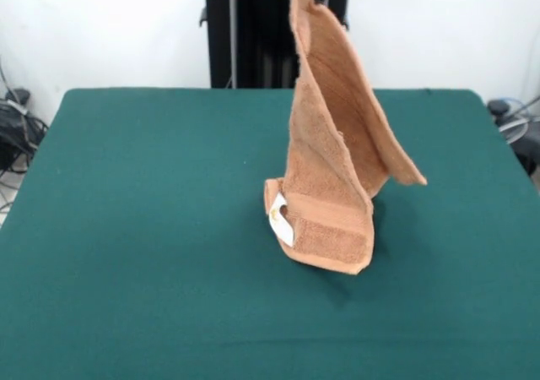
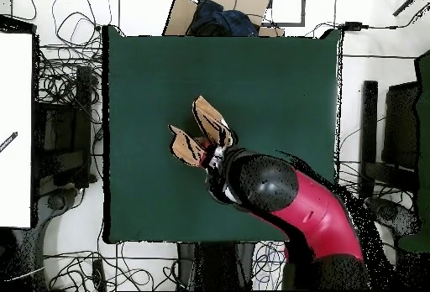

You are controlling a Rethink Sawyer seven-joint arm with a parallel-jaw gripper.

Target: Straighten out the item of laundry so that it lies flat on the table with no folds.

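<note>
Working from the left of the front view, you find the left half of the table [image 1: 126, 228] bare green cloth; nothing there needs handling. Just right of centre stands the towel [image 1: 333, 169], hoisted by its top corner so that it hangs as a tall, twisted sheet. Its lower end is bunched and rolled on the cloth, with the white label [image 1: 281, 218] facing left at the bottom fold. Further right, one loose corner flares out and hangs clear of the surface. The top of the towel runs up to the frame edge, so the gripper is cut off in this view except for its dark tips at the towel's peak. In the overhead view, the red and black arm [image 2: 302, 205] reaches in from the bottom right and its wrist covers the grasp point, with the towel [image 2: 201, 133] fanning out to the upper left of it. The fingers are shut on the towel; the raised cloth shows that the gripper holds it. Treat the current step as a lift, with the spread not yet done. The next move probably calls for dragging the held corner sideways and low, so the bunched end unrolls before release.
</note>
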